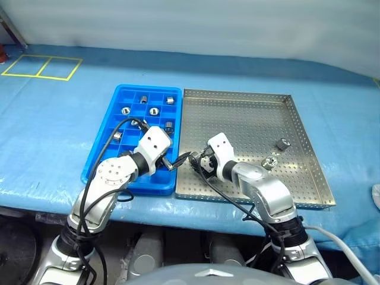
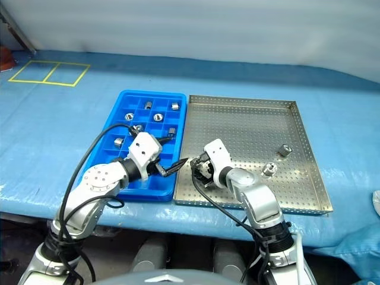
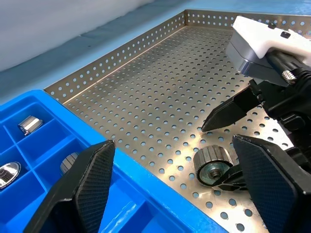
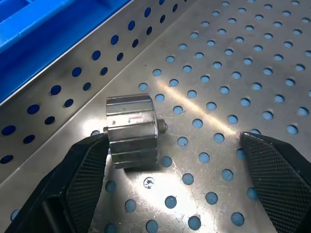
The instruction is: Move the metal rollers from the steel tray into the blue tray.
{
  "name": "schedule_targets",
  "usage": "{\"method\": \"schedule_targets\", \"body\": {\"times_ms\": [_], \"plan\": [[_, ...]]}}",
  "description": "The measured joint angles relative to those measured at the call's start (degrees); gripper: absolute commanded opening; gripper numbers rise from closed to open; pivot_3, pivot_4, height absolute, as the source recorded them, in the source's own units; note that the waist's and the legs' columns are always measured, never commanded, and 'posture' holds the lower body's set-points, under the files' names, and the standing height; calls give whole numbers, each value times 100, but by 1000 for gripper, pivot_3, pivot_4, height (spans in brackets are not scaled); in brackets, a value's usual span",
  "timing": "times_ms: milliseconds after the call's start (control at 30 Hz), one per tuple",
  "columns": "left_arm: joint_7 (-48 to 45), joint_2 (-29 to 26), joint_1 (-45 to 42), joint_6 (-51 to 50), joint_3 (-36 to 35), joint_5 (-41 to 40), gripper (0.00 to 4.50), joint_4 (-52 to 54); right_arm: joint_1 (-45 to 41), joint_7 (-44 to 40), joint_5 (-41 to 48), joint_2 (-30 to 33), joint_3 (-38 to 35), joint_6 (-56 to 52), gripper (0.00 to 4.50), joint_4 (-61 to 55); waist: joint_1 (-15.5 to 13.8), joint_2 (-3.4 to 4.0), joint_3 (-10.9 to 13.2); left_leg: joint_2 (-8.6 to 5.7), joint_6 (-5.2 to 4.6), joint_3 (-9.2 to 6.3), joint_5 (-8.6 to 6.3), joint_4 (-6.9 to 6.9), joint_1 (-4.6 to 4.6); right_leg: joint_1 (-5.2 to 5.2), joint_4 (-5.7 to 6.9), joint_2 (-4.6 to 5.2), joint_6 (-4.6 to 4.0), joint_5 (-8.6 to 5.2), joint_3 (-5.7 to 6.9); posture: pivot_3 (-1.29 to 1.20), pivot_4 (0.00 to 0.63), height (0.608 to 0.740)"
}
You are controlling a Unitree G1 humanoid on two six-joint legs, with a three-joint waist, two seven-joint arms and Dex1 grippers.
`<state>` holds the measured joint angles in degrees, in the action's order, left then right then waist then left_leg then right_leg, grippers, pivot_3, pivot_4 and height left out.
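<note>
Hovering low over the steel tray's (image 1: pixel 249 119) near-left corner, right end effector (image 4: pixel 170 145) is wide open, straddling one roller (image 4: pixel 132 131) lying on its side, not gripped. Left end effector (image 3: pixel 180 184) is open, empty, above the blue tray's (image 1: pixel 104 148) near edge. Two rollers (image 1: pixel 276 152) farther right on steel; several (image 1: pixel 148 105) sit in blue compartments.

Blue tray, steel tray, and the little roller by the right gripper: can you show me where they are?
Blue tray (image 1: pixel 100 155): left eye view, on its left rim.
Steel tray (image 1: pixel 237 119): left eye view, on bare perforated floor.
Roller (image 4: pixel 131 130): right wrist view, on its ribbed side, between the open fingers.
</note>
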<state>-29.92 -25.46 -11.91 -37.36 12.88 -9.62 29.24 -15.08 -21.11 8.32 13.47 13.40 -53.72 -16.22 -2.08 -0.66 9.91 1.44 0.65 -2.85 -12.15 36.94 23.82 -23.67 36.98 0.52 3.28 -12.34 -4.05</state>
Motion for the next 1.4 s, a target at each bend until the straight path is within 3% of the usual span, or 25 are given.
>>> {"method": "schedule_targets", "body": {"times_ms": [167, 567, 1167, 1267, 1367, 1400], "plan": [[43, 3, 139, -75, 1, 0, 4230, 1, 2, -1, -13, 7, 81, 117, 2705, 0, 1, 0, 0, 1, 0, 0, 0, 0, -1, -1, 1, -1, 0, 0, 0, 202, 150, 740], [107, -75, 482, -142, -51, -18, 4230, 7, -12, -217, -9, 6, 152, 993, 2705, 114, -7, 0, 0, 2, 0, 0, 0, -2, -1, -2, 1, -1, -1, -1, 0, 223, 150, 740], [174, -190, 654, -344, -220, -52, 4230, 219, -470, -1006, -13, -199, 354, 1874, 2705, 1464, -28, 0, 0, 13, 0, 1, 0, -24, -14, -5, 6, -9, -13, -5, 4, 305, 150, 740], [211, -214, 663, -372, -281, -51, 4230, 280, -511, -1071, -39, -219, 371, 1947, 2145, 1652, -42, 0, 0, 13, 0, 0, 0, -34, -17, -6, 6, -11, -15, -6, 4, 318, 150, 740], [236, -232, 688, -427, -316, -52, 4230, 328, -557, -1107, -109, -241, 381, 2048, 1305, 1809, -51, 0, 1, 14, 0, 0, 0, -42, -21, -7, 6, -12, -17, -7, 4, 325, 150, 740], [237, -237, 697, -448, -321, -52, 4230, 343, -560, -1109, -117, -247, 381, 2068, 1302, 1820, -51, 0, 1, 15, 0, 0, 0, -44, -21, -7, 6, -13, -17, -7, 4, 329, 150, 740]]}}
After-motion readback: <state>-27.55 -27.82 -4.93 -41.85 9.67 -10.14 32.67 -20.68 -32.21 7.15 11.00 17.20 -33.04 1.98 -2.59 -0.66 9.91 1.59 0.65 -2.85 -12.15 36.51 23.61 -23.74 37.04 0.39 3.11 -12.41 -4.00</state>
